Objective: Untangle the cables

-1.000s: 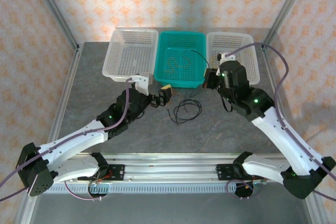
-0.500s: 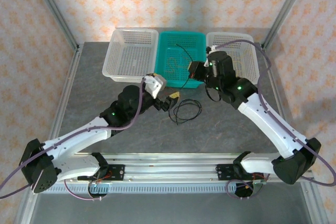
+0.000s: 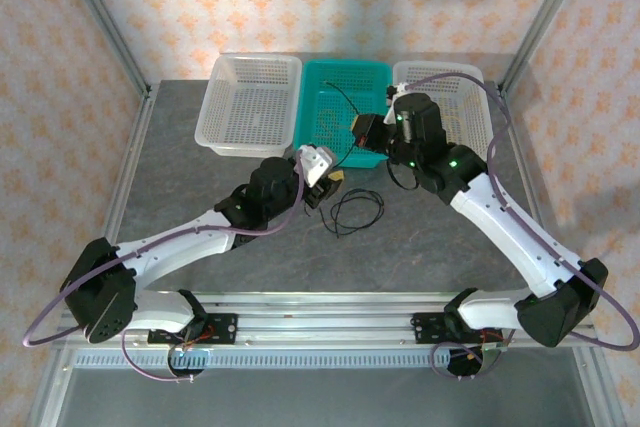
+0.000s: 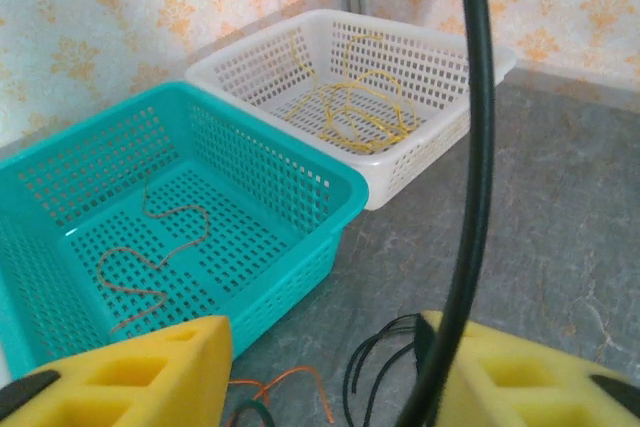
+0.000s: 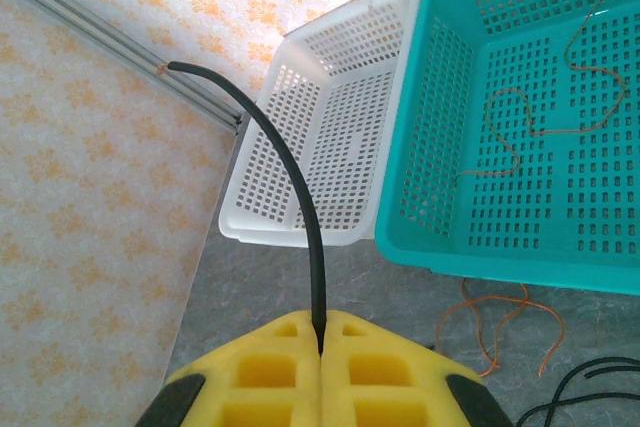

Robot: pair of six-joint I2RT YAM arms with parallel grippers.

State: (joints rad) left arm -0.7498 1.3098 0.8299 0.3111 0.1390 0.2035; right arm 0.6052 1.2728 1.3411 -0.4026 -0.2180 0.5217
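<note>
My right gripper [image 3: 362,130] hangs over the front edge of the teal basket [image 3: 345,112], shut on a black cable [image 5: 300,207] that rises from its fingertips [image 5: 320,325]. The same black cable [image 4: 475,167] runs down past the inner edge of my left gripper's right finger [image 4: 530,377]. The left gripper [image 3: 328,181] stands open just in front of the teal basket, its jaws [image 4: 325,337] apart. Below it on the table lie black coils [image 3: 355,209] and an orange cable [image 4: 290,382]. A brownish-orange cable [image 4: 150,257] lies in the teal basket, and a yellow cable [image 4: 350,112] in a white basket [image 4: 440,57].
Three baskets stand in a row at the back: white [image 3: 250,102], teal, white [image 3: 478,122]. The left white basket [image 5: 330,117] holds nothing. Metal frame posts [image 3: 110,42] rise at the table's far corners. Bare grey tabletop [image 3: 420,247] lies between the arms.
The left gripper has moved right towards the hanging black cable, and its jaws have narrowed. The right gripper has carried the cable left, from near the right basket to over the teal one.
</note>
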